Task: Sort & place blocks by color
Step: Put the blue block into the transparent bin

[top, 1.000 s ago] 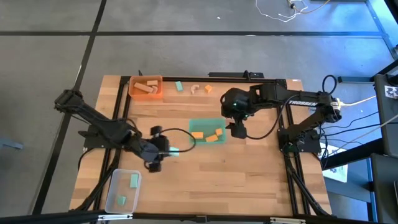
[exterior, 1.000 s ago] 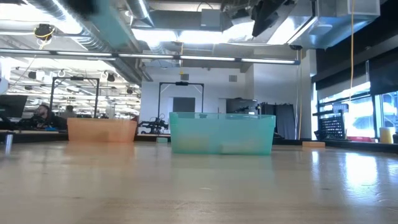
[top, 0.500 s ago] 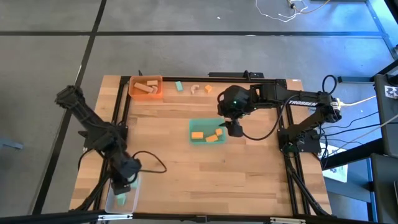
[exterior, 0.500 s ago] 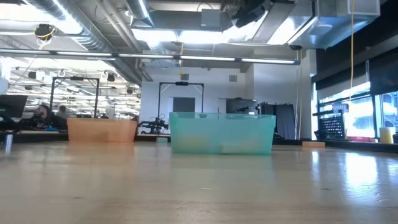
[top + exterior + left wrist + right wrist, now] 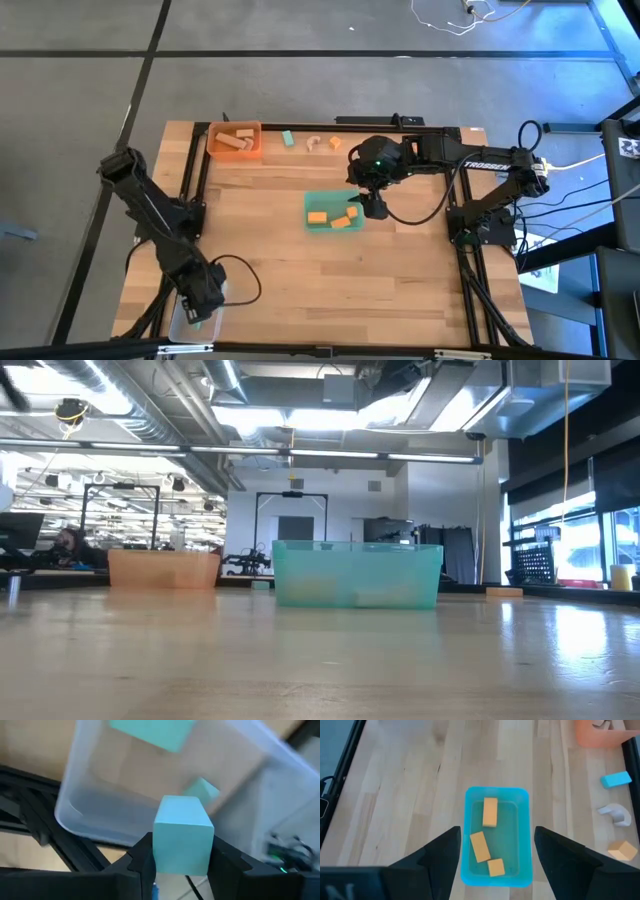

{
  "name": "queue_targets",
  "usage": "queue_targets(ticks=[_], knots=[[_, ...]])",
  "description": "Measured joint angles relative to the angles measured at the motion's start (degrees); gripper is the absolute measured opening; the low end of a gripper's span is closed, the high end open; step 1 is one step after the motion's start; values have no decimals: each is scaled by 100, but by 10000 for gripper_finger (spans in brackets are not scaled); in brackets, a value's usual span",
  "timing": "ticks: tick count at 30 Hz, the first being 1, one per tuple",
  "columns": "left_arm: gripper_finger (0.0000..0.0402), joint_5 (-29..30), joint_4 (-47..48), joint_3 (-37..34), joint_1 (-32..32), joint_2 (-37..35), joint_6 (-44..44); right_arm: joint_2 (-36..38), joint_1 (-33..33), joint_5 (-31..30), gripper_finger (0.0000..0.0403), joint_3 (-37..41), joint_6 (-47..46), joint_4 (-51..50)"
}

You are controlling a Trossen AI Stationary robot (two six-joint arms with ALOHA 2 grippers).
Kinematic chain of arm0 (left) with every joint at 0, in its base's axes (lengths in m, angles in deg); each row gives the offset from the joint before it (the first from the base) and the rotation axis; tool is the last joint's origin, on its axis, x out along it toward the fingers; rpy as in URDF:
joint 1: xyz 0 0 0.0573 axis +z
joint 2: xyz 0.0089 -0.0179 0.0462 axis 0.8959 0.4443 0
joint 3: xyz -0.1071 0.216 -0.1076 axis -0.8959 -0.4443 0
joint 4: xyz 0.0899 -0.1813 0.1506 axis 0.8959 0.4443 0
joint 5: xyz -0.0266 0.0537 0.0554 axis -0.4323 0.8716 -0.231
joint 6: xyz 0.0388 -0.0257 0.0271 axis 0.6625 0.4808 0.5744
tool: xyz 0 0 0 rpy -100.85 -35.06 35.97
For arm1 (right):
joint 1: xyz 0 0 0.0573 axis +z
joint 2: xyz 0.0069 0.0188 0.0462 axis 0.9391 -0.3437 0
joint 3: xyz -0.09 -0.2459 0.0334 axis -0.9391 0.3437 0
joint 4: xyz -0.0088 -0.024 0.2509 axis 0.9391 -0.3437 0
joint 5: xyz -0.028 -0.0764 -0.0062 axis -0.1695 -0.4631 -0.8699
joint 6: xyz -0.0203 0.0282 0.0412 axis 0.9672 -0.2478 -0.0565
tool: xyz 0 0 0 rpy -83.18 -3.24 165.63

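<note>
Orange blocks [image 5: 483, 846] in green tray [image 5: 522, 850]

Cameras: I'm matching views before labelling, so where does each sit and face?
High: overhead, straight down on table, both arms.
Low: table height, level across to green tray; no arm clearly shown.
Left wrist: over clear tray, left gripper clamping a mint-green block.
Right wrist: right gripper open above green tray of three orange blocks.
Shared: green tray.
</note>
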Motion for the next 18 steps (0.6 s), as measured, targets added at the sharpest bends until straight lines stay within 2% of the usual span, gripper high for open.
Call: queue_targets(ticks=[9,15,18], knots=[[128,1,-37,-350,4,414,-7,0,0,0,252,0,-4,46],[182,2,-37,-372,7,516,-81,0,0,0,252,0,-4,44],[194,-22,-37,-372,56,516,-204,-1,0,0,252,0,0,44]])
